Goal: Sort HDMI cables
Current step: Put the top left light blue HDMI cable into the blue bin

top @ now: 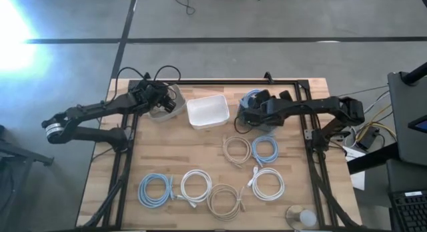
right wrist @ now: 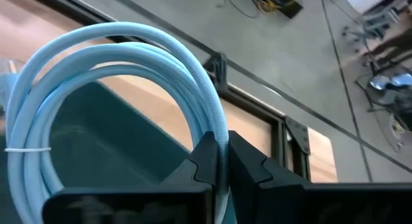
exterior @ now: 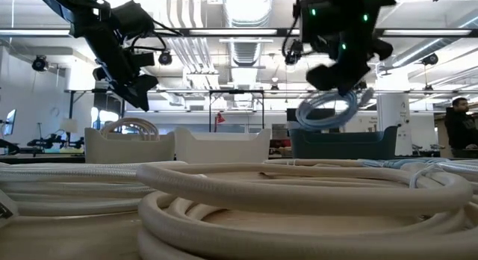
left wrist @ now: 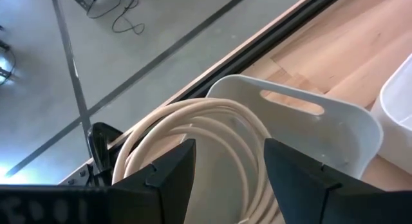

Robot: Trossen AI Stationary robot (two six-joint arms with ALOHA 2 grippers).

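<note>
My right gripper (right wrist: 219, 145) is shut on a light blue HDMI cable coil (right wrist: 122, 69) above the dark blue bin (top: 248, 115) at the table's far right. My left gripper (left wrist: 228, 166) is open above the grey-white bin (left wrist: 335, 130) at the far left. A beige coil (left wrist: 212, 124) leans inside that bin, and its top shows over the rim (exterior: 131, 127). Several more coils lie flat on the near half: beige (top: 235, 150), light blue (top: 265, 150), white (top: 267, 184), light blue (top: 155, 190), white (top: 195, 187), beige (top: 225, 201). My right gripper pinches the light blue coil at one side of its loop (right wrist: 217, 124), the bundled strands running between the two fingers. The fingers come from above. The coil (exterior: 328, 110) hangs below them, lifted clear over the blue bin (exterior: 343, 144).
A white bin (top: 208, 112) sits between the two other bins. A black frame rail (top: 227, 81) runs along the table's far edge and down both sides. A small clear round object (top: 301, 217) stands at the near right corner. A person (exterior: 457, 122) is far behind.
</note>
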